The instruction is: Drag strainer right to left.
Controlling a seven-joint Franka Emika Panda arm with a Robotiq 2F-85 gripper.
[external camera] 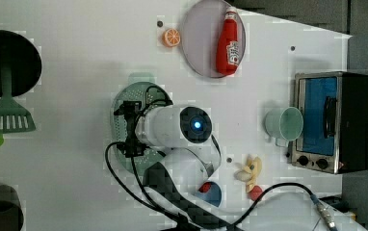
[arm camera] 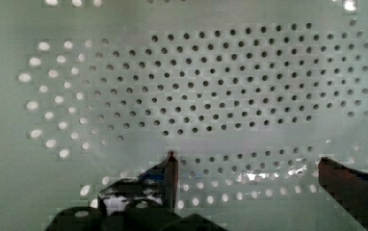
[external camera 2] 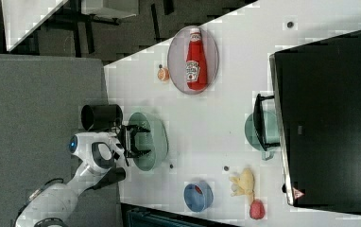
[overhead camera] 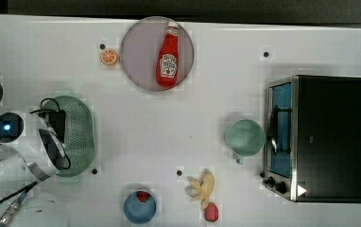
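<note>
Top view: I see the strainer (overhead camera: 81,132) at the table's left, long axis running top to bottom, tabs at each end; gripper (arm camera: 247,166) spread wide over its bowl, holding nothing.

white panda arm (external camera: 172,126), rounded glossy link shells, dark bands at joints. round black cap with glowing blue light (external camera: 196,125) on wrist end, at 3 o'clock of forearm shell in left view. black gripper (external camera 2: 140,140) with black camera block beside it. thin black cables (external camera: 124,178) loop from hand, trailing toward 6 o'clock in left view. fingertips (arm camera: 170,175) dark, wedge-shaped, bluish sheen.
</note>
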